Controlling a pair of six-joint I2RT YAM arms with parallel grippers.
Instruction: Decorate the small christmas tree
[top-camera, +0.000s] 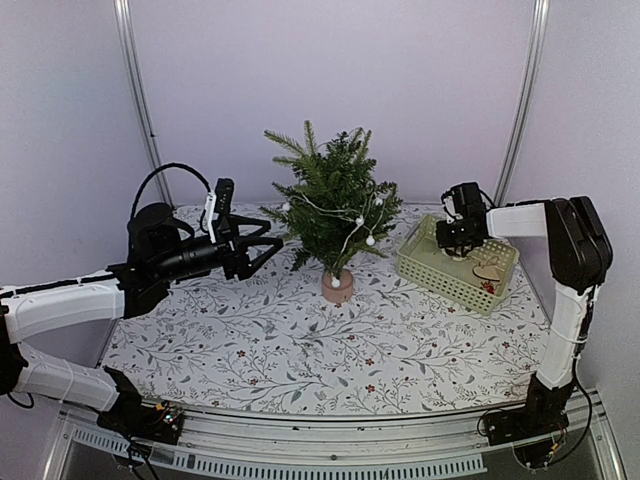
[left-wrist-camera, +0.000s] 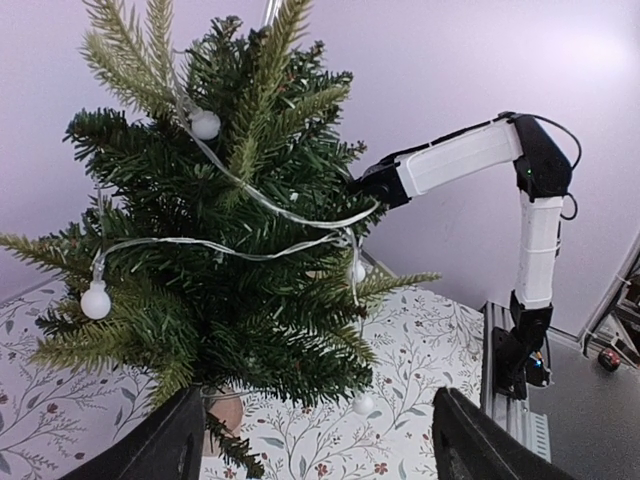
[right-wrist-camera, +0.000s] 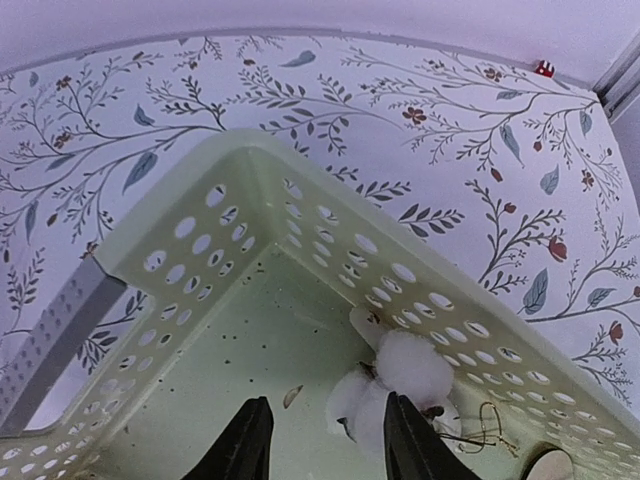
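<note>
Two grippers: L gripper (top-camera: 272, 248) wide open, empty, tips near the small christmas tree (top-camera: 335, 205), upright on floral cloth (top-camera: 300, 340) betw. it & basket (top-camera: 420, 262). R gripper (right-wrist-camera: 330, 445) half-spread, down in basket at white puffs (right-wrist-camera: 405, 370); gripping or not, can't tell.

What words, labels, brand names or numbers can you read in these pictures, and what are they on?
None can be read. The small christmas tree, the green basket and the flowered tablecloth show no lettering; the tan ornament in the basket is too small to tell whether it bears any.
</note>
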